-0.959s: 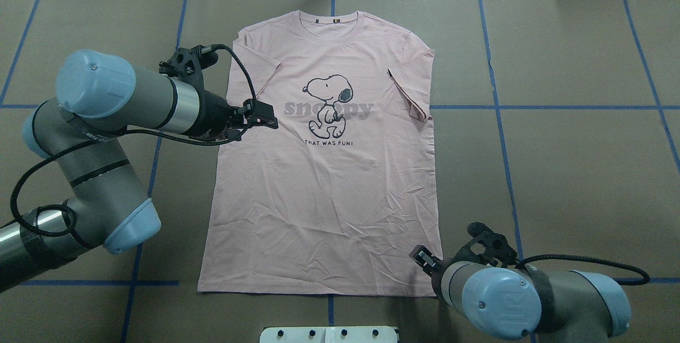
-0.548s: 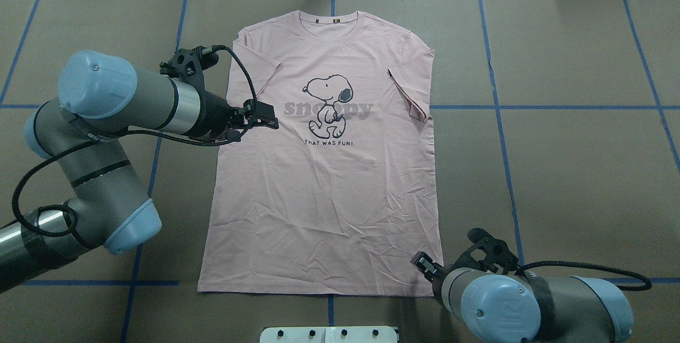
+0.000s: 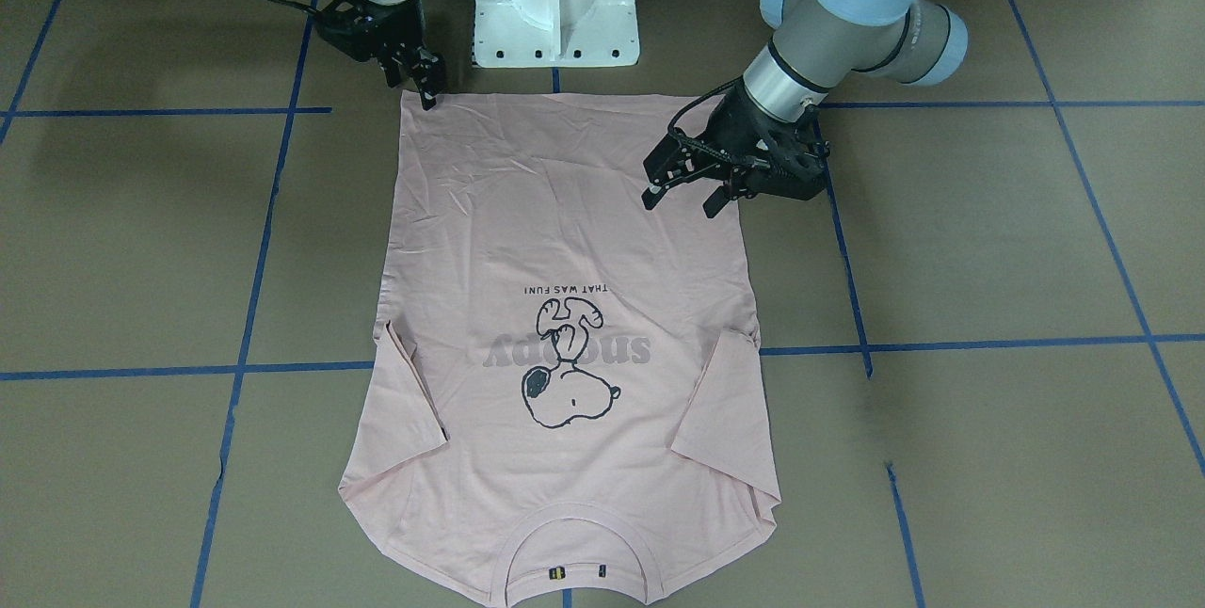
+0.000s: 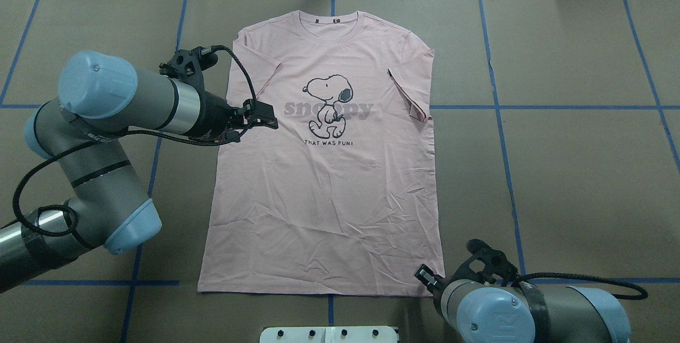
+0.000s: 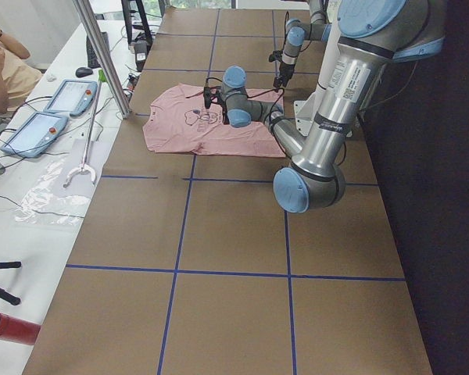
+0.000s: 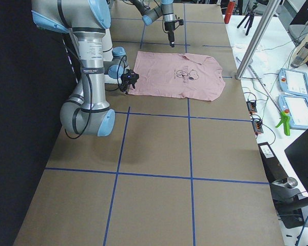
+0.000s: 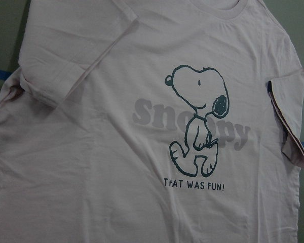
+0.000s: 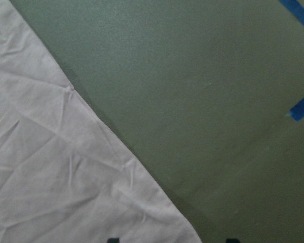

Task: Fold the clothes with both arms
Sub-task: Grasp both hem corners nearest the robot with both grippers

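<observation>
While flat, T-shirt (image 3: pixel 527 222) beneath left gripper (image 3: pixel 680 203).

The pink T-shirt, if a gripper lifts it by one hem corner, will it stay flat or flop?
Probably flop: the T-shirt looks like thin, creased cloth lying limp, and one sleeve lies folded over onto it. Likely light, given how thin it looks. Pushed, it would probably bunch rather than slide.
</observation>
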